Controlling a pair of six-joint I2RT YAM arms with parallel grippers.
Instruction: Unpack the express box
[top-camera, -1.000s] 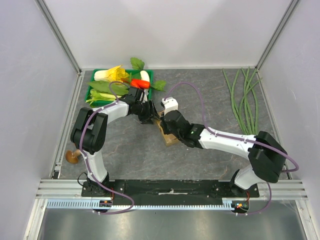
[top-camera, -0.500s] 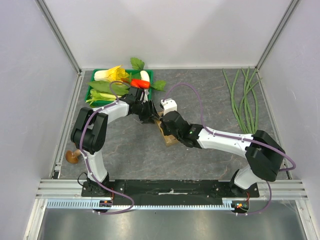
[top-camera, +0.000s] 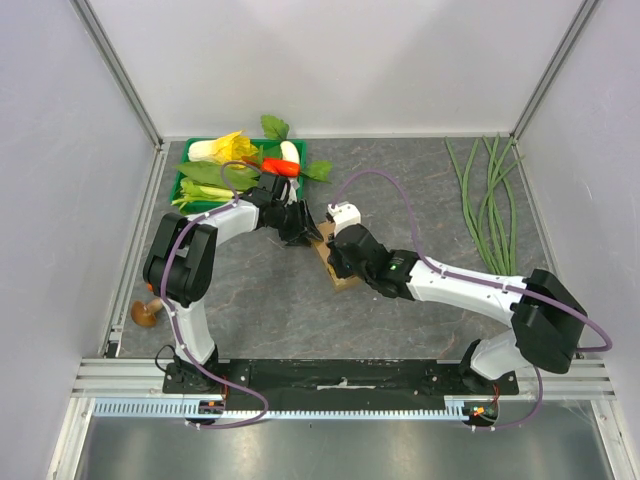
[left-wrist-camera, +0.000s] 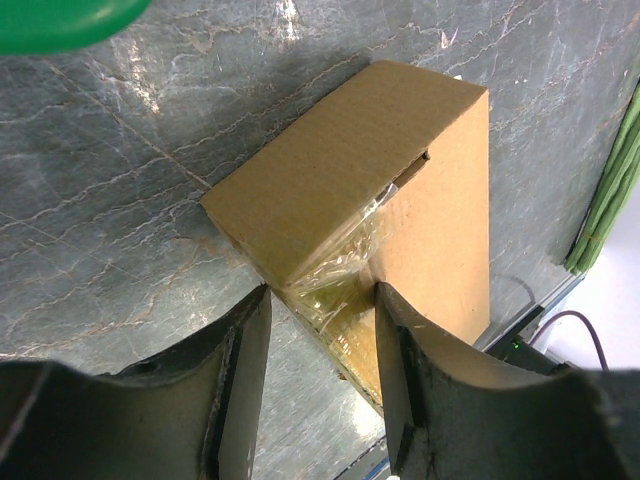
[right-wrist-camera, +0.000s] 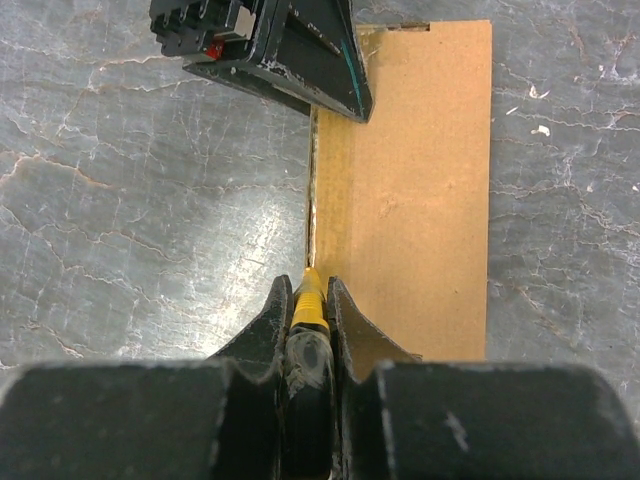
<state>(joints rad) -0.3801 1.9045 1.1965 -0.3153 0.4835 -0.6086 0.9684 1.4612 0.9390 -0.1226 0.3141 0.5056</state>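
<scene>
The express box (top-camera: 341, 272) is a small plain brown cardboard box lying on the table between both grippers. My left gripper (top-camera: 308, 232) is at its far end; in the left wrist view its jaws (left-wrist-camera: 320, 295) close on the taped corner of the box (left-wrist-camera: 340, 180). My right gripper (right-wrist-camera: 307, 285) is shut on a yellow and black tool (right-wrist-camera: 309, 300). The tool's tip touches the seam along the left edge of the box (right-wrist-camera: 420, 190). The left gripper (right-wrist-camera: 290, 50) shows at the box's far corner in the right wrist view.
A green tray (top-camera: 183, 180) of vegetables stands at the far left, just behind the left gripper. Long green beans (top-camera: 490, 200) lie at the far right. A brown mushroom (top-camera: 145, 313) lies near the left arm's base.
My right arm has shifted a little to the right, its elbow swinging outward, with the tool still at the box. The left gripper and the box have stayed put.
</scene>
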